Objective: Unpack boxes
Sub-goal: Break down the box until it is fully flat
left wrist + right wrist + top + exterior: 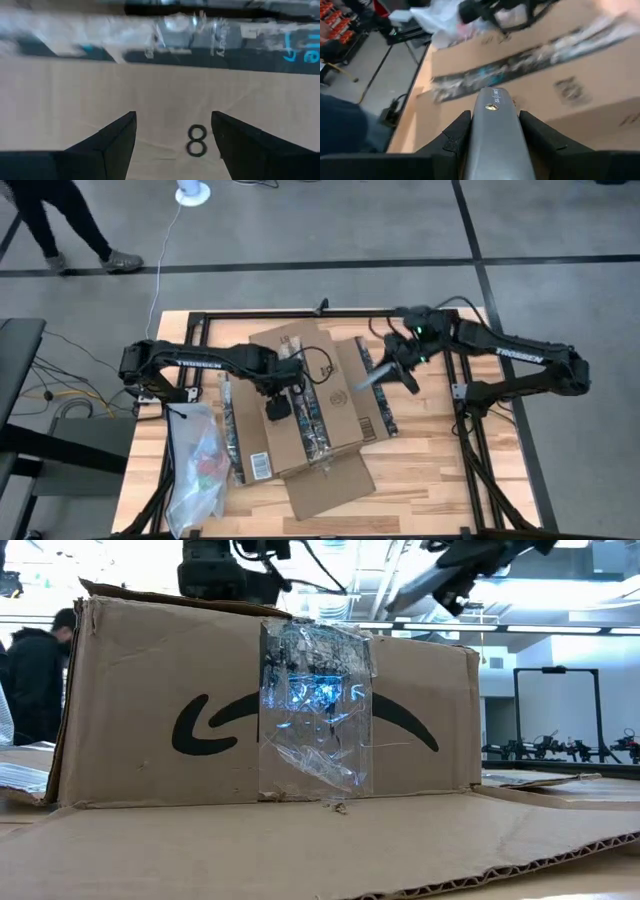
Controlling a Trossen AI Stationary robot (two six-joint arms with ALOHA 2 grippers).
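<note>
The box (300, 405) lay in the middle of the worktop (430, 470), its flaps spread flat and a dark tape strip (312, 420) running along its top. The left hand (277, 408) hovered over the box top, fingers parted and empty. The right hand (385, 370) gripped a grey tool (368, 377) above the box's right edge. A plastic bag (197, 465) lay left of the box.

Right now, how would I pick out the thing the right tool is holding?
Start at the cardboard box in the middle of the wooden table, then look off its right edge. There the right tool grips a slim grey handheld tool, pointed at the box. It is the only smooth grey item; the clear plastic bag lies on the far left.
</note>
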